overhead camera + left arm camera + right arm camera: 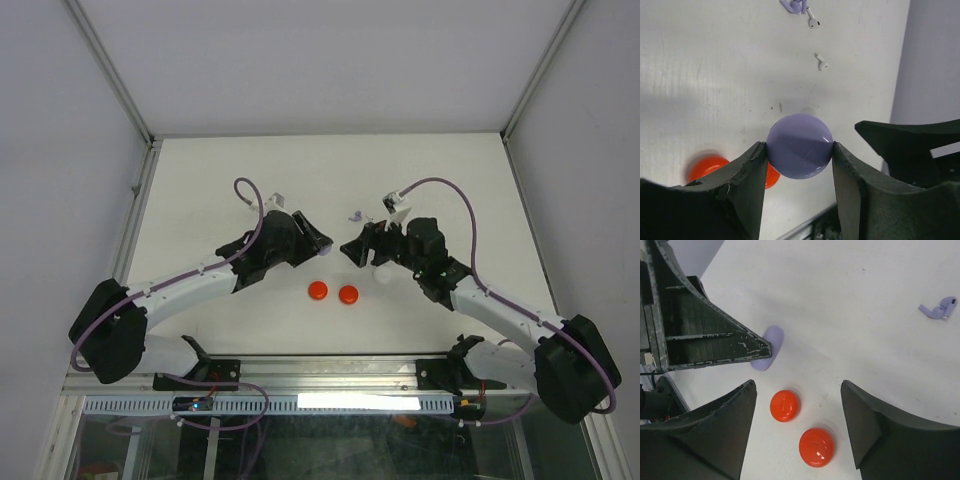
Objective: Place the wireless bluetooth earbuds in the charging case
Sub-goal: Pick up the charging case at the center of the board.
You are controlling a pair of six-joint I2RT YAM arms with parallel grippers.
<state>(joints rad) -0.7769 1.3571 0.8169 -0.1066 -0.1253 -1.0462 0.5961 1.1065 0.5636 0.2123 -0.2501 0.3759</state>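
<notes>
Wireless bluetooth earbuds [821, 62] are all down on the white table [710, 65], none in a claw! Start at the left gripper [799, 150]: it's clamped on a lilac disc [800, 137], one black finger pressed to each side, the disc's plain glossy face turned to the wrist camera. Just behind the left finger, red discs [707, 167] sit on the table.

Further out, two white buds lie flat, well apart from the held disc. The nearer one's long axis runs on a slant, stem up-left, head down-right in the left wrist view. The farther one [813, 21] slants much the same way. At that view's top edge there's a lilac pair [792, 5], partly cut off.

Over to the right gripper [797, 384]: jaws wide apart, gripping nothing, hanging over the two red discs. Off to its right a lilac bud [938, 310] lies crosswise, stem left, dark tip right.
</notes>
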